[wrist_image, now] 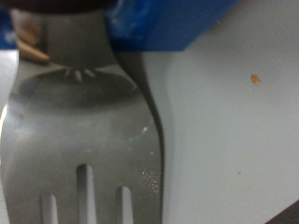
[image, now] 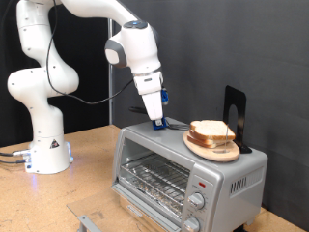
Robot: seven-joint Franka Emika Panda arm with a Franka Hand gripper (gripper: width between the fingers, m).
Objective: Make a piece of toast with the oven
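— Silver metal is what the oven point(image: 183, 174) is made of; where is it placed?

— At about five o'clock in the exterior view, on a wooden table point(image: 87, 164). Its glass door is seen open, a wire rack is visible inside, and two round knobs are set at its front corner.

— And where is the piece of toast point(image: 211, 132) found?

— On top of the oven, at roughly three o'clock from the centre of the exterior view. It is laid on a round wooden plate point(image: 212, 147), with a black stand point(image: 235, 114) set upright just behind it.

— Where is the gripper point(image: 157, 121) positioned?

— It is lowered onto the oven's top, at nine o'clock from the plate and just beside it. Something blue is seen at its tip.

— Is anything being held?

— In the wrist view a metal fork point(wrist_image: 79, 140) is shown very close, its tines lying over the pale oven top, with blue fingers point(wrist_image: 159, 23) at its handle end. The fork is clamped.
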